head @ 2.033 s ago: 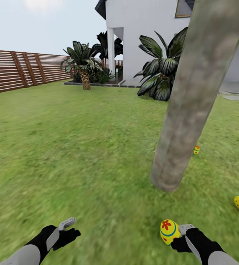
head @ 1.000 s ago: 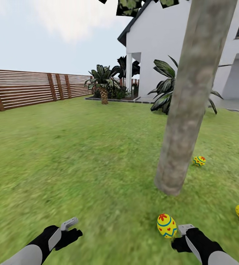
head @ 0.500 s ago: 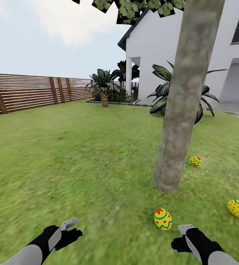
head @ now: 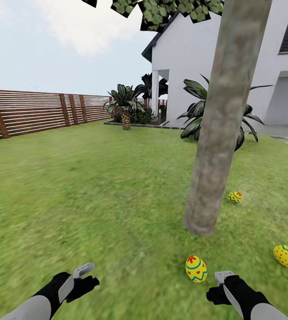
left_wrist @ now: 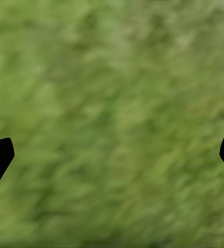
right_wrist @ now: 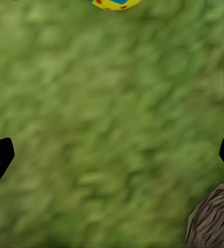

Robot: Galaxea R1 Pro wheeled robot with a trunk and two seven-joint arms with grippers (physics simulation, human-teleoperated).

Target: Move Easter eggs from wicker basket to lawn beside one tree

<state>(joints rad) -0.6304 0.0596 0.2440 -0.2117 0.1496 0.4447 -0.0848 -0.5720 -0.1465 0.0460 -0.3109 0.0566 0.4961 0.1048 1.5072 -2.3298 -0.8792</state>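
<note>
right gripper (head: pixel 218 279) spread wide, empty, beside nearest egg (head: pixel 196 269) on lawn (head: pixel 95 191)

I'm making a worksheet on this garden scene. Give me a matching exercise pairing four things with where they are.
Things:
1. flower-marked egg
2. far egg
3. wooden fence
4. palm

Places:
A. along the lawn's left edge
B. on the grass beyond the tree trunk
C. beside the white house
D. on the grass just ahead of the right tool

Pairs: 1-D, 2-B, 3-A, 4-C
</note>
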